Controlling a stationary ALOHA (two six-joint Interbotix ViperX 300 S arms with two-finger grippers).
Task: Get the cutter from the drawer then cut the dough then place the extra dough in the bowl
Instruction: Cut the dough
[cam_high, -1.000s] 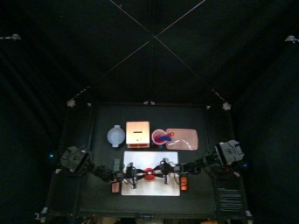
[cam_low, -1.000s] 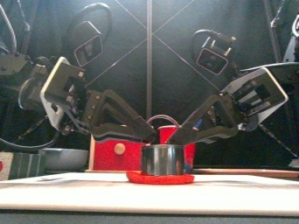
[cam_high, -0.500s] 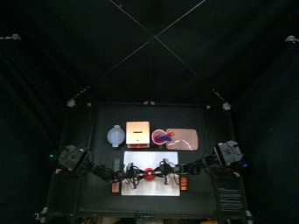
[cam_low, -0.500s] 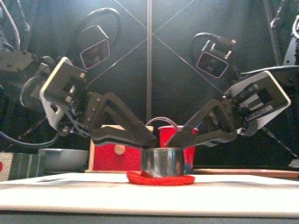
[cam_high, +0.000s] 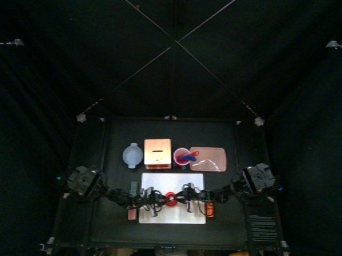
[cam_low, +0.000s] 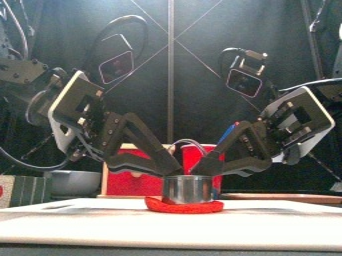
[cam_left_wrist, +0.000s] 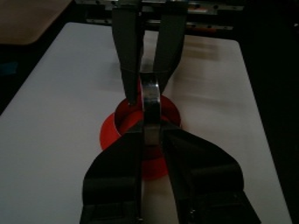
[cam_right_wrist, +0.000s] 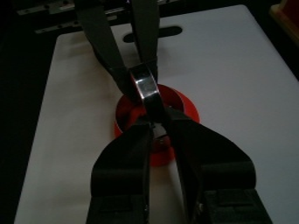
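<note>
The jaws of the left gripper (cam_low: 170, 166) and right gripper (cam_low: 217, 167) clench the cutter (cam_low: 191, 188), seated in the red dough (cam_low: 163, 207) on the white board (cam_low: 80, 222); uneven pressing could tilt it, leaving the cut incomplete.

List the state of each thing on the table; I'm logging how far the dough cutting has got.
cutter: upright, set into the dough, held on both sides.
dough: flat on the cutting board, its outer part not yet lifted away.
left gripper: shut on the cutter.
right gripper: shut on the cutter.
bowl: upright, no dough showing in it.
red cup: upright beside the pink tray.
</note>
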